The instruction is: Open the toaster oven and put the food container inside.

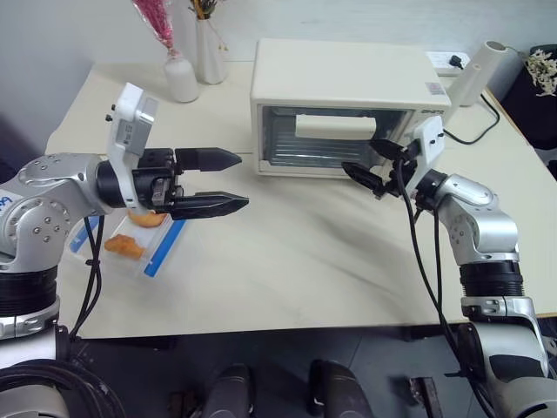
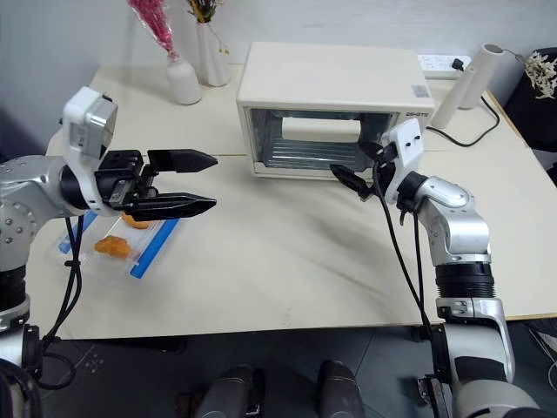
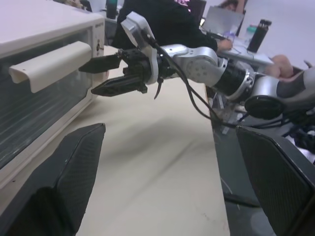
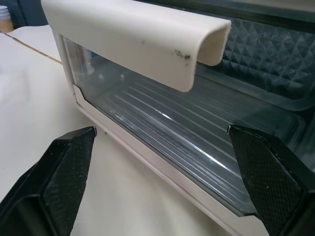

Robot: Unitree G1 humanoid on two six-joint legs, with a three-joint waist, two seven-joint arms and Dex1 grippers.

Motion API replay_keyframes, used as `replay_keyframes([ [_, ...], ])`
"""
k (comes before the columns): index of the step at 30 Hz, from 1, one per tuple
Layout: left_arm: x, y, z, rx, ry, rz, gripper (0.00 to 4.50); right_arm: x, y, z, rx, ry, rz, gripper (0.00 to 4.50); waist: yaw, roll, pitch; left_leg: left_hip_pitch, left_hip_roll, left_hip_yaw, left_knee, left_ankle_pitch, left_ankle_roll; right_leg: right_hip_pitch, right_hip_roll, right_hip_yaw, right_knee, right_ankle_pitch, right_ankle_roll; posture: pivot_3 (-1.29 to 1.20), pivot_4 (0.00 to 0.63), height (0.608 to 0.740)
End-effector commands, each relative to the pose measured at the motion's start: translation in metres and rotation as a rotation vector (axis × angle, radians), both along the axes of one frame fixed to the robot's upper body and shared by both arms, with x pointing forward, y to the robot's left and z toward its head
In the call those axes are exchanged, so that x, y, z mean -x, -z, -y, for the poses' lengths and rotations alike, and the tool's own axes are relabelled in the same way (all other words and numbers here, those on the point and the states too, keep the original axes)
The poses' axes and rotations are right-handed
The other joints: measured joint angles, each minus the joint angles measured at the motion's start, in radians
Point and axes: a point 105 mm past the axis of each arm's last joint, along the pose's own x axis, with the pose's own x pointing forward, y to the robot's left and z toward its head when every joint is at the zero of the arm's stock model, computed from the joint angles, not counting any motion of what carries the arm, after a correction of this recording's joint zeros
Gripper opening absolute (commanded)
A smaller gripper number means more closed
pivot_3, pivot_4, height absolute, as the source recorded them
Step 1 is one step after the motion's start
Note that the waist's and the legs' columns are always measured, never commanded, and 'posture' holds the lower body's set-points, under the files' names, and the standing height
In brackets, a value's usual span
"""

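At toaster oven front, door shut, bar handle long axis level across glass. Right end effector released, fingers spread, just before door's right end, handle up-left of it; nearer arm. Left end effector released, hovers well left of oven, above food container on desk.

Oven top: small sticker near the right front corner, print too small to read.
Oven front: dark lettering at the top right, perhaps a brand mark, illegible.
Left arm: blue mark on the shoulder shell, cut off, unreadable.
Readable text elsewhere: none.
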Motion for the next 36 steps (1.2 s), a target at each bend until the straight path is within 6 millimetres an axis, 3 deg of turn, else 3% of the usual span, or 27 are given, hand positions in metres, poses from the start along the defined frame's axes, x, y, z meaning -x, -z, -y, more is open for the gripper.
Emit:
replay_keyframes([
  [1,-0.002,-0.006,0.001,-0.007,0.005,0.056,4.5,0.014,-0.028,-0.012,-0.022,-0.093,0.101,4.46,-0.002,0.0,0.0,0.0,0.0,0.0,0.0,0.0,0.0,0.0,0.0,0.0,0.0,0.0,0.0,0.0,0.15,0.74],
  [8,-0.013,-0.005,-0.002,-0.01,-0.026,0.079,4.5,0.045,-0.036,-0.03,-0.033,-0.239,0.102,4.46,0.0,0.002,0.001,0.0,0.001,0.0,0.0,0.0,0.0,-0.001,0.001,0.001,0.0,0.0,0.0,0.0,0.15,0.74],
  [15,-0.045,-0.034,0.0,0.098,-0.156,0.185,4.5,0.062,-0.025,-0.038,-0.034,-0.286,0.069,4.46,-0.001,0.002,0.001,0.0,0.001,0.001,0.0,0.0,0.0,-0.002,0.002,0.001,0.0,0.0,0.0,0.0,0.15,0.74],
  [19,-0.066,-0.045,0.002,0.109,-0.222,0.256,3.63,0.067,-0.019,-0.038,-0.049,-0.272,0.061,4.5,-0.002,0.002,0.001,-0.001,0.001,0.002,0.0,0.0,0.0,-0.003,0.002,0.001,0.001,0.0,0.0,0.0,0.15,0.74],
  [23,-0.086,-0.048,0.007,0.083,-0.278,0.31,2.36,0.069,-0.016,-0.038,-0.054,-0.264,0.058,4.5,0.001,0.002,0.001,-0.001,0.001,0.002,0.0,0.0,0.0,-0.003,0.002,0.001,0.001,0.0,0.0,0.0,0.15,0.74],
  [31,-0.116,-0.024,0.021,-0.086,-0.288,0.395,0.02,0.069,-0.015,-0.037,-0.065,-0.247,0.062,4.5,0.001,0.002,0.001,-0.002,0.001,0.003,0.0,0.0,0.0,-0.005,0.002,0.001,0.001,0.0,0.0,0.0,0.15,0.74],
  [36,-0.12,-0.015,0.026,-0.136,-0.261,0.415,0.02,0.072,-0.015,-0.038,-0.069,-0.246,0.064,4.5,0.001,0.002,0.001,-0.004,0.001,0.003,0.0,0.0,0.0,-0.008,0.002,0.001,0.002,0.0,0.0,0.0,0.15,0.74],
])
